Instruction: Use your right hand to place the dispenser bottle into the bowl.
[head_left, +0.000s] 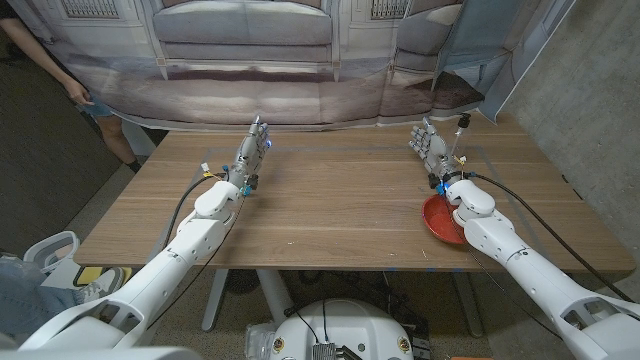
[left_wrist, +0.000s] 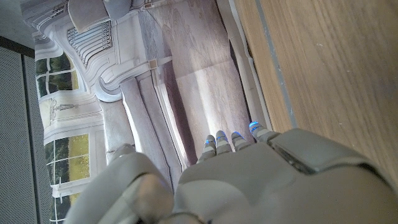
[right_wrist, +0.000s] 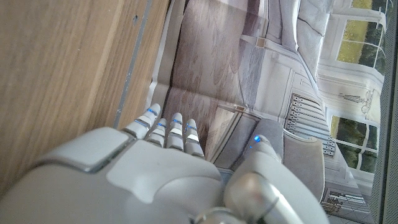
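A red bowl (head_left: 436, 217) sits near the table's right front edge, partly covered by my right wrist. A small clear dispenser bottle (head_left: 461, 143) with a dark pump top stands upright just behind and to the right of my right hand (head_left: 431, 147). That hand is raised with its fingers apart and holds nothing; in the right wrist view my right hand (right_wrist: 155, 174) points past the table edge. My left hand (head_left: 252, 151) stands at the far left-middle of the table, fingers extended and empty, and my left hand (left_wrist: 249, 180) also fills the lower left wrist view.
The wooden table (head_left: 330, 200) stretches between both hands. A printed backdrop of a sofa (head_left: 245, 40) hangs behind the table. A person's hand (head_left: 80, 93) is at the far left. A white chair (head_left: 45, 252) stands at the front left of the table.
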